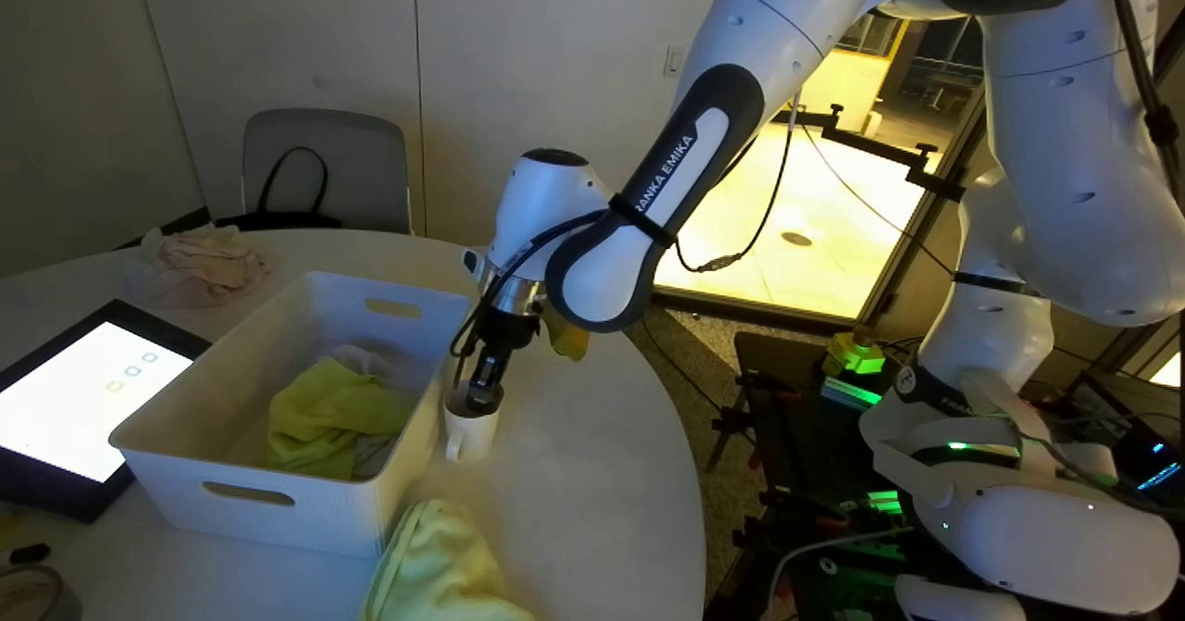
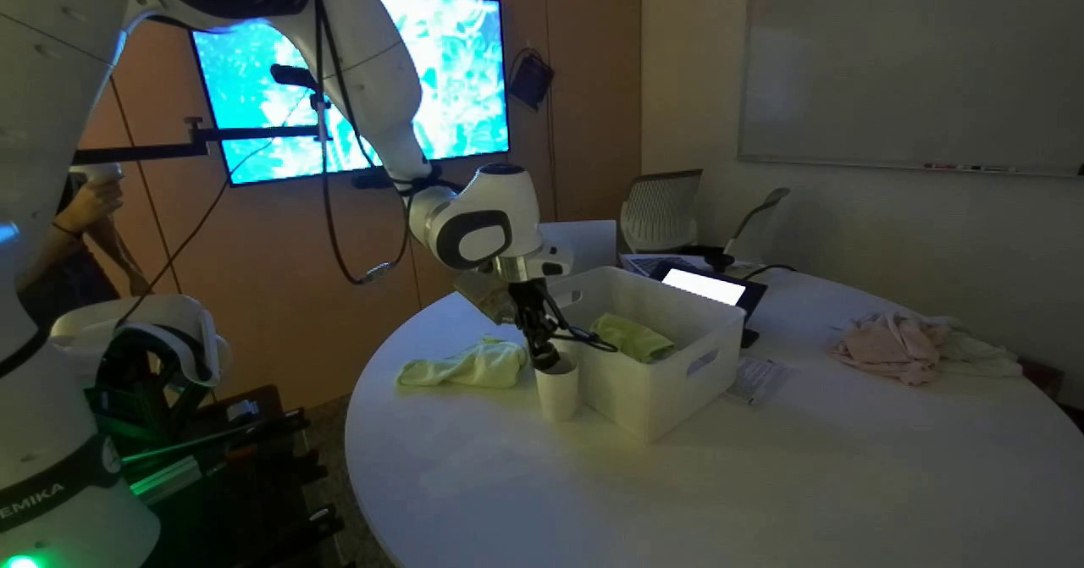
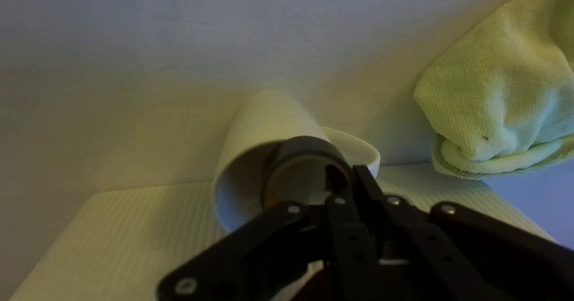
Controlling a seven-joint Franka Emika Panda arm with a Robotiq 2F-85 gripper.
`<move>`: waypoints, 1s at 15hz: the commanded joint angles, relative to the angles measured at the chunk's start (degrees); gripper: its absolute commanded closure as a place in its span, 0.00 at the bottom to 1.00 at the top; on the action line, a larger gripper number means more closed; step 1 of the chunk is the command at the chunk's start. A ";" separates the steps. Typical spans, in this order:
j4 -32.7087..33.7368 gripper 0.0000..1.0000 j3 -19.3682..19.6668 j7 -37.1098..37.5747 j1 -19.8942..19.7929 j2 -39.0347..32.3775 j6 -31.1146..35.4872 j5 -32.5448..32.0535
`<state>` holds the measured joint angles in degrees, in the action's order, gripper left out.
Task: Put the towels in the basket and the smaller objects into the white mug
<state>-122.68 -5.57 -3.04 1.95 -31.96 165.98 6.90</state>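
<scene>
We judge we're filling the white mug (image 3: 269, 121) beneath the end effector (image 3: 348, 178), clamped on a dark ring (image 3: 309, 144); next, lower, release.

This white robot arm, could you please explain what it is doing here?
Its black gripper holds a dark grey ring-shaped object at the mouth of a small white cylindrical mug; how far inside it sits is unclear. Beside the mug, a large white rectangular plastic tub contains a yellow-green cloth towel and some greyish cloth. Another yellow-green towel lies on the white table.
</scene>
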 commanded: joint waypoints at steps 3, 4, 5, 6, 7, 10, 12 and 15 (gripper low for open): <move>2.33 0.98 0.96 1.84 1.27 -0.89 -0.98 -1.71; 2.56 0.98 0.97 1.86 1.34 -1.03 -1.01 -1.72; 2.84 0.98 0.99 1.86 1.40 -1.17 -1.06 -1.74; 2.93 0.98 0.77 1.66 1.20 -1.05 -1.05 -1.62; 3.04 0.98 0.53 1.47 0.98 -0.98 -1.04 -1.47; 3.83 0.98 1.09 1.93 1.25 -1.24 -1.15 -1.61; 4.69 0.98 1.27 2.09 1.07 -1.82 -1.68 -1.52; 5.76 0.98 1.49 2.21 0.86 -2.66 -2.51 -1.43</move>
<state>-119.57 -4.95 -2.53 2.36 -33.21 165.06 6.88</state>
